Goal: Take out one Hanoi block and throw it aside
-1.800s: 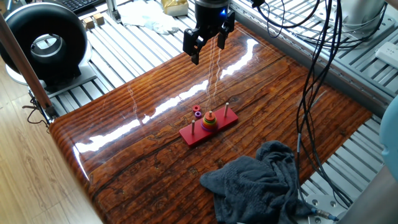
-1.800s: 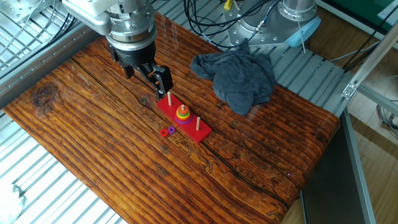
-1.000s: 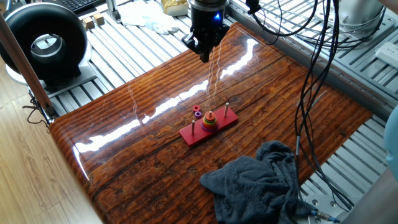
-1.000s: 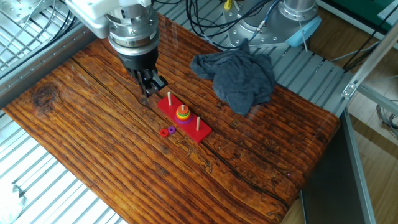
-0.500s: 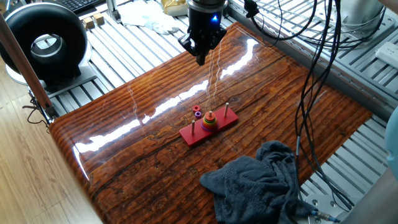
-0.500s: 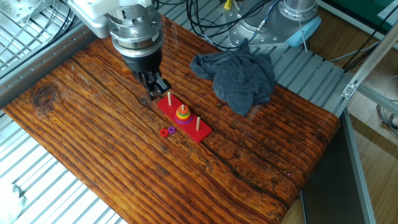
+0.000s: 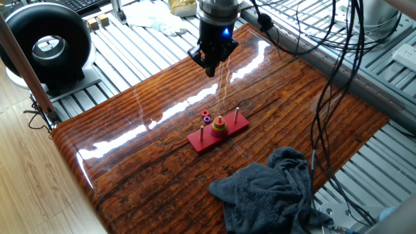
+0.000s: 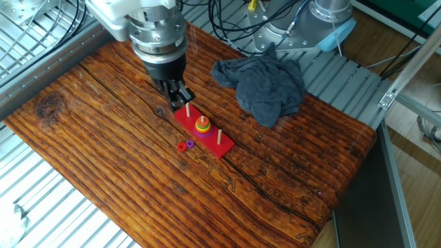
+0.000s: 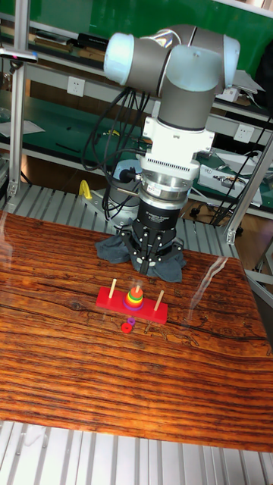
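The Hanoi block (image 8: 182,146), a tiny red ring, lies flat on the table beside the small purple ring (image 8: 190,143), just off the red peg base (image 8: 213,141). The same red ring (image 9: 126,328) shows in front of the base in the tall fixed view, and behind the base as the red ring (image 7: 207,119) in the one fixed view. A coloured stack (image 8: 202,125) sits on the middle peg. My gripper (image 8: 180,102) hangs above the table at the base's end peg, fingers together and holding nothing. It also shows as gripper (image 7: 210,69) and gripper (image 9: 154,263).
A dark grey cloth (image 8: 265,83) lies crumpled at the table's edge past the base. The cloth (image 7: 273,192) shows near the front corner in the one fixed view. A black round device (image 7: 47,45) stands off the table to the left. Cables (image 7: 331,65) hang at the right.
The gripper went from open to shut, turned about its axis, and moved down and closer to the peg base. The rings, base and cloth have not moved.
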Controlling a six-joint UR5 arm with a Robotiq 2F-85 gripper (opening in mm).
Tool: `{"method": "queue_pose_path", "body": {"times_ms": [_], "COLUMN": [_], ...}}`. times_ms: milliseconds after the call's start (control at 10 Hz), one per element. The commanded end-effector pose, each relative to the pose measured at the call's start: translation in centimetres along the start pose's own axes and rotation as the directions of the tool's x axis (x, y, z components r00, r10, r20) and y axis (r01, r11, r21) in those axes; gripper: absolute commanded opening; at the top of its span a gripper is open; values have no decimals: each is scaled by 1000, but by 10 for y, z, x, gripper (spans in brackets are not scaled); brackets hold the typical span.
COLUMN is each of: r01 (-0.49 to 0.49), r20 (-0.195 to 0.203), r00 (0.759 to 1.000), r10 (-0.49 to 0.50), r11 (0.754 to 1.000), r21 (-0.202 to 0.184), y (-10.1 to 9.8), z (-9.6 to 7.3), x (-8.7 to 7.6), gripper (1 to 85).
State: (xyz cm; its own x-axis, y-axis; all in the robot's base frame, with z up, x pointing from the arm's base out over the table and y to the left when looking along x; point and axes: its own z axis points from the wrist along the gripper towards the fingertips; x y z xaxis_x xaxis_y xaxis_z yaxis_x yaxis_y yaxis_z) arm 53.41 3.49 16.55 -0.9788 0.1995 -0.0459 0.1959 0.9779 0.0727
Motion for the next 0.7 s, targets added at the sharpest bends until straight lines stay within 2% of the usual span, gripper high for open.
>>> {"method": "queue_pose_path", "body": {"times_ms": [0,200,400,600], "r01": [2,-2,4,3], "r20": [26,6,-56,-90], "r00": [1000,1000,998,996], "r10": [-2,2,-3,-1], "r11": [1000,1000,1000,1000], "r21": [4,-3,11,19], "y": [1,3,-1,-3], "z": [16,13,10,9], "x": [13,19,37,46], "gripper": [10,10,10,10]}}
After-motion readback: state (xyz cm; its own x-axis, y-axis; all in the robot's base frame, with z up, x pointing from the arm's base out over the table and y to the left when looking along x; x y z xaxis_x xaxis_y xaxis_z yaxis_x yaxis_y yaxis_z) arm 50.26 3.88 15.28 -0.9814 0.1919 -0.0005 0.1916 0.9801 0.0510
